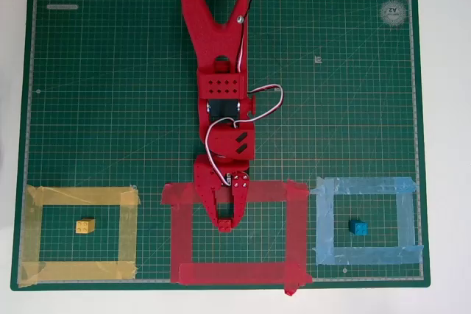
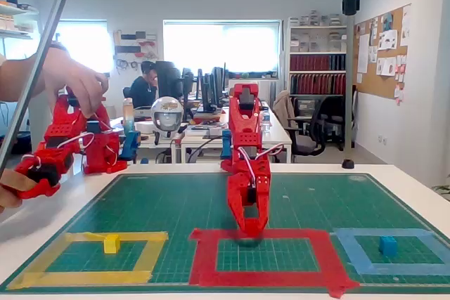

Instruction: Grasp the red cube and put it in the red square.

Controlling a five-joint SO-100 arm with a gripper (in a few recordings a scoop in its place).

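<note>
Fixed view, from the near edge back: three tape frames lie in a row on the green mat point(image 2: 176, 201). At 9 o'clock of the row is the yellow frame point(image 2: 95, 258) with the yellow cube point(image 2: 111, 244) inside it. In the middle is the red square point(image 2: 267, 272). At 3 o'clock is the blue frame point(image 2: 394, 251) with the blue cube point(image 2: 387, 246) inside it. The arm point(image 2: 245, 145) reaches down from the far side, and its hand point(image 2: 252, 230) is low over the far strip of the red square, at the inner edge.

Overhead view, the arm point(image 1: 217, 27) comes in from 12 o'clock and the hand point(image 1: 225, 220) points toward 6 o'clock, its tips just inside the red square point(image 1: 235, 273), near the square's 12 o'clock strip. The red cube point(image 1: 224, 224) sits at the tips, over bare mat point(image 1: 110, 71) inside the square; its red merges with the fingers, so I cannot tell whether it rests on the mat. The fingers look drawn in on either side of it, gripping the red cube. The yellow cube point(image 1: 85, 226) lies near the middle of the yellow frame point(image 1: 33, 237), and the blue cube point(image 1: 358, 227) near the middle of the blue frame point(image 1: 324, 226). The mat lies on a white surface point(image 1: 441, 145).

Farther back in the fixed view is an office with desks, monitors, a seated person and bookshelves.
</note>
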